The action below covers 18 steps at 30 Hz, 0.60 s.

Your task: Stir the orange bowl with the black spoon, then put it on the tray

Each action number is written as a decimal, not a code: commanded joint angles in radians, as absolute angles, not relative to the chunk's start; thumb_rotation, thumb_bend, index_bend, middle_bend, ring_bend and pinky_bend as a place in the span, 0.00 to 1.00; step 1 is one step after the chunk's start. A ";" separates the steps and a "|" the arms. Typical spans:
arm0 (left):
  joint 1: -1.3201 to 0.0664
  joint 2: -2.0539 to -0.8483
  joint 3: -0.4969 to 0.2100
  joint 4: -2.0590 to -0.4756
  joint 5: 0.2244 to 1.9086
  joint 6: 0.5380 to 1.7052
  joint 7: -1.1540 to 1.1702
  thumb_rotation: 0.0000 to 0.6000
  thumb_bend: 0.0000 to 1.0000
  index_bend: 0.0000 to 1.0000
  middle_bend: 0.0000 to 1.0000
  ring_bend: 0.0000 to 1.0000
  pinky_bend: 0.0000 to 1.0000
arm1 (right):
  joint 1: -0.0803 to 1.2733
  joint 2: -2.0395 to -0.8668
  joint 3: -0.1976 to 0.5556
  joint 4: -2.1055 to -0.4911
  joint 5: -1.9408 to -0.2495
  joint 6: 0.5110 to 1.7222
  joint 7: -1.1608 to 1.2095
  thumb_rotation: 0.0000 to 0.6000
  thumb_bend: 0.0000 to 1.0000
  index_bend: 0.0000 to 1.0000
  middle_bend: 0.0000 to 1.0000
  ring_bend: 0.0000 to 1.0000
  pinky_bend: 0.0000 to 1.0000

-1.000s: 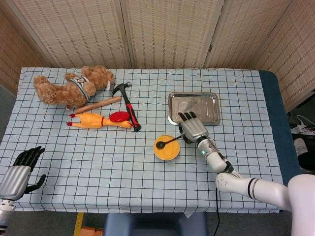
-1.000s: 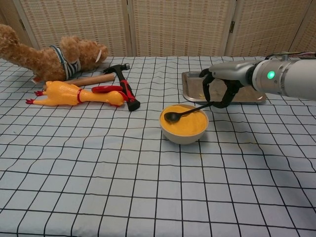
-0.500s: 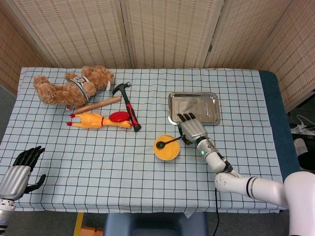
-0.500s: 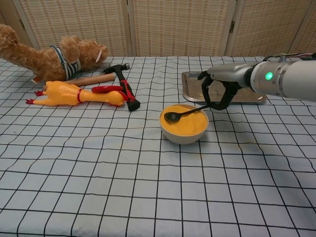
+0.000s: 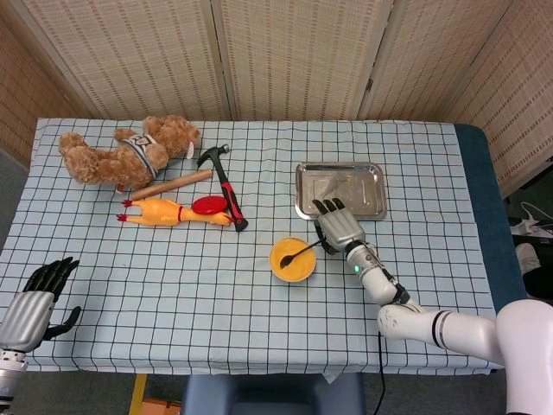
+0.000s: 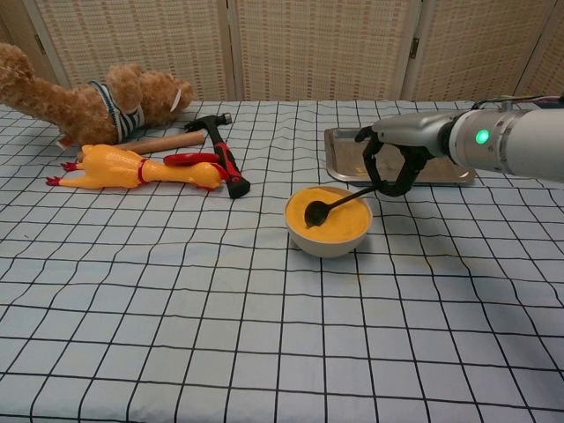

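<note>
The orange bowl (image 5: pixel 292 260) (image 6: pixel 329 223) sits mid-table, just in front of the metal tray (image 5: pixel 340 190) (image 6: pixel 401 161). A black spoon (image 5: pixel 299 253) (image 6: pixel 333 204) has its scoop inside the bowl, handle slanting up to the right. My right hand (image 5: pixel 339 226) (image 6: pixel 394 157) grips the end of that handle, right of the bowl and in front of the tray. My left hand (image 5: pixel 36 299) hangs at the table's near left corner, fingers apart and holding nothing; the chest view does not show it.
At the back left lie a brown teddy bear (image 5: pixel 121 154) (image 6: pixel 92 104), a wooden stick (image 5: pixel 171 183), a yellow rubber chicken (image 5: pixel 173 213) (image 6: pixel 141 169), a red disc (image 5: pixel 207 205) and a red-handled hammer (image 5: pixel 225 186) (image 6: pixel 222 157). A checked cloth (image 5: pixel 173 285) covers the table.
The spoon's scoop has shifted rightward inside the bowl, toward its centre, as my right hand moved slightly. The left hand has stayed still.
</note>
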<state>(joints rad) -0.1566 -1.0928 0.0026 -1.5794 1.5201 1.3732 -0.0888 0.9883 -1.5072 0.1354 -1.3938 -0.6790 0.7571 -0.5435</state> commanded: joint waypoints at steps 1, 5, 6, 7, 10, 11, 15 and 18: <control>-0.157 -1.091 0.003 -1.581 1.522 1.374 -0.089 1.00 0.42 0.00 0.00 0.00 0.08 | 0.989 -1.508 0.132 -1.396 -0.682 0.762 -0.540 1.00 0.32 0.59 0.00 0.00 0.00; -0.159 -1.088 0.004 -1.588 1.521 1.371 -0.084 1.00 0.41 0.00 0.00 0.00 0.08 | 0.987 -1.510 0.126 -1.396 -0.693 0.770 -0.533 1.00 0.32 0.62 0.00 0.00 0.00; -0.157 -1.089 0.005 -1.586 1.524 1.373 -0.084 1.00 0.41 0.00 0.00 0.00 0.08 | 0.987 -1.510 0.125 -1.396 -0.695 0.771 -0.532 1.00 0.32 0.62 0.00 0.00 0.00; -0.157 -1.090 0.006 -1.585 1.525 1.374 -0.085 1.00 0.41 0.00 0.00 0.00 0.08 | 0.987 -1.511 0.125 -1.396 -0.698 0.772 -0.530 1.00 0.32 0.62 0.00 0.00 0.00; -0.157 -1.090 0.006 -1.581 1.526 1.374 -0.088 1.00 0.42 0.00 0.00 0.00 0.08 | 0.987 -1.511 0.123 -1.398 -0.705 0.775 -0.523 1.00 0.34 0.63 0.00 0.00 0.00; -0.157 -1.090 0.006 -1.581 1.527 1.374 -0.089 1.00 0.41 0.00 0.00 0.00 0.08 | 0.986 -1.511 0.122 -1.399 -0.710 0.777 -0.521 1.00 0.37 0.64 0.00 0.00 0.00; -0.157 -1.090 0.006 -1.580 1.528 1.376 -0.090 1.00 0.42 0.00 0.00 0.00 0.08 | 0.979 -1.510 0.117 -1.404 -0.742 0.788 -0.508 1.00 0.56 0.66 0.01 0.00 0.00; -0.156 -1.089 0.006 -1.580 1.530 1.378 -0.090 1.00 0.42 0.00 0.00 0.00 0.08 | 0.967 -1.504 0.120 -1.413 -0.785 0.803 -0.481 1.00 0.62 0.67 0.02 0.00 0.00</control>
